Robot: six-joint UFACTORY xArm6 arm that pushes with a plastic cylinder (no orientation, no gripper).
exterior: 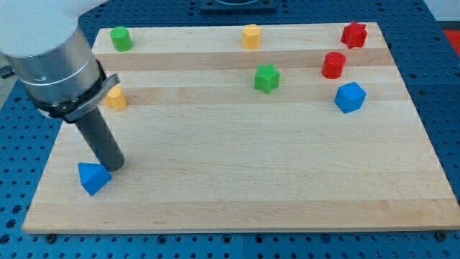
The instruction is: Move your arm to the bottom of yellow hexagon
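My tip (116,166) touches the blue block (93,177) at the table's (237,187) bottom left. No fingers, nothing held. Yellow hexagon (251,35) at top centre, well apart; another yellow block (116,98) beside the arm.

- Wooden board (251,187) sat on a blue perforated base (442,108).
- Green cylinder (121,39) was at the board's top left corner.
- Green star (267,78) sat mid-board, upper half.
- Red star (353,34) was at the top right corner.
- Red cylinder (333,65) sat just below it, slightly left.
- Blue cube-like block (350,97) was below the red cylinder.
- Blue triangular block (93,177) was near the bottom left corner.
- Second yellow block (116,97) sat at the left edge; shape unclear, partly hidden.
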